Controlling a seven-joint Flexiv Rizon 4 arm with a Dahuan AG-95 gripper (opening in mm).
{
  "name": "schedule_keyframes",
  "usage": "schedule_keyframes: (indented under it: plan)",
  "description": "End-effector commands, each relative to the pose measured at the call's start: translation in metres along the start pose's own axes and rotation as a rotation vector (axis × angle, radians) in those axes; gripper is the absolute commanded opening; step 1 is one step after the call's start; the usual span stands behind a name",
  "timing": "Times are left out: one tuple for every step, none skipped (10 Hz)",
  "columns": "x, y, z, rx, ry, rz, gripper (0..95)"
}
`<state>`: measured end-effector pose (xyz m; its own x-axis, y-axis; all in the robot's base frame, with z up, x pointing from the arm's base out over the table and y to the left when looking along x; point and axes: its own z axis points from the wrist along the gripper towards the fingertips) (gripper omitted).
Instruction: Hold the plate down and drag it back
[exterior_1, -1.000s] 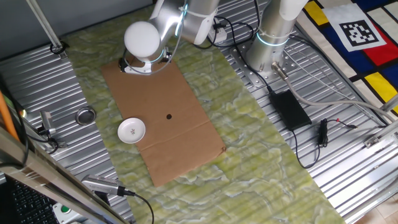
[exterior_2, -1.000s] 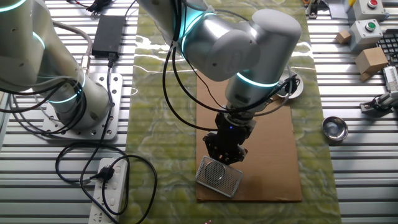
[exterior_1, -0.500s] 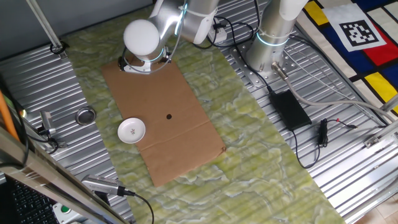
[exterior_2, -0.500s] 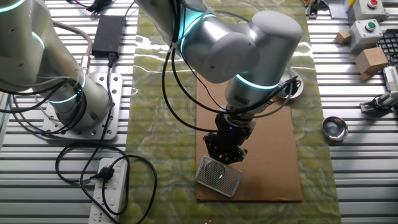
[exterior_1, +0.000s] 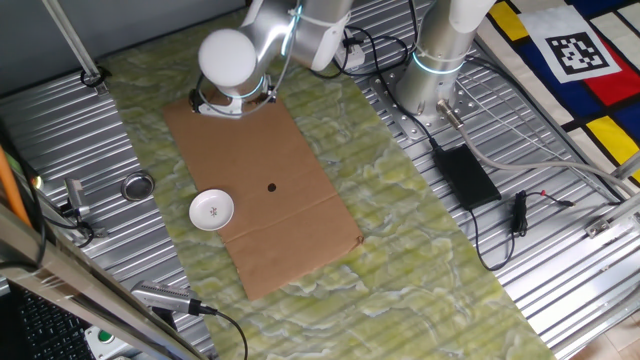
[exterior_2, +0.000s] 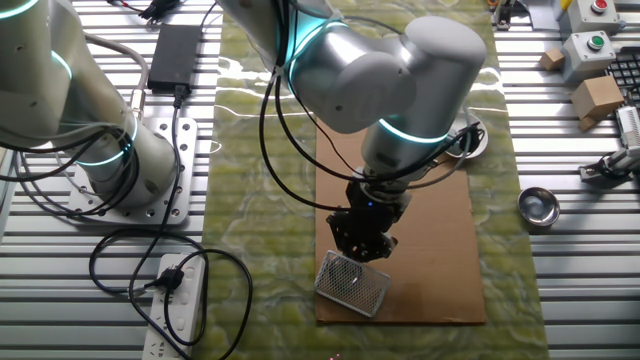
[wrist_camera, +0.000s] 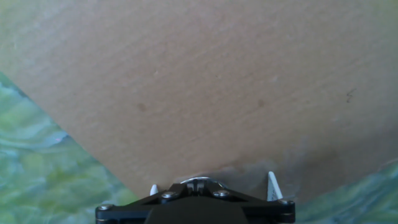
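The plate (exterior_1: 211, 209) is a small white dish with a dark centre mark, lying on the left edge of the brown cardboard sheet (exterior_1: 270, 150). In the other fixed view the plate (exterior_2: 474, 140) shows only partly behind the arm. My gripper (exterior_2: 362, 248) hangs low over the far end of the cardboard, well away from the plate. Its dark jaws look closed together and hold nothing. In the one fixed view the arm's white joint (exterior_1: 229, 60) hides it. The hand view shows only bare cardboard ahead of the gripper (wrist_camera: 199, 182).
A metal mesh piece (exterior_2: 352, 283) lies on the cardboard just under the gripper. A grey metal ring (exterior_1: 138, 186) sits on the ribbed table left of the plate. A black power brick (exterior_1: 465, 175) and cables lie to the right. A green cloth (exterior_1: 400, 250) lies under the cardboard.
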<state>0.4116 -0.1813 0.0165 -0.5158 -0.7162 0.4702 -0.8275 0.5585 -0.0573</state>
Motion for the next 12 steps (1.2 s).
schedule_keyframes:
  plan:
    - [-0.0018,0.0003,-0.0007,-0.003,-0.009,0.008,0.0]
    - [-0.0022,0.0004,-0.0009,-0.006,-0.015,0.012,0.0]
    - [-0.0027,0.0005,-0.0012,-0.014,-0.032,0.022,0.0]
    - [-0.0029,0.0004,-0.0015,-0.019,-0.040,0.026,0.0]
    - [-0.0036,0.0003,-0.0022,-0.023,-0.052,0.030,0.0]
    - [-0.0047,0.0008,-0.0028,-0.023,-0.060,0.036,0.0]
    - [-0.0057,0.0014,-0.0033,-0.022,-0.065,0.042,0.0]
    - [-0.0073,0.0025,-0.0038,-0.022,-0.070,0.049,0.0]
    - [-0.0078,0.0028,-0.0041,-0.022,-0.074,0.052,0.0]
    - [-0.0081,0.0027,-0.0044,-0.022,-0.077,0.053,0.0]
    - [-0.0088,0.0021,-0.0053,-0.025,-0.086,0.058,0.0]
    - [-0.0097,0.0016,-0.0064,-0.030,-0.096,0.062,0.0]
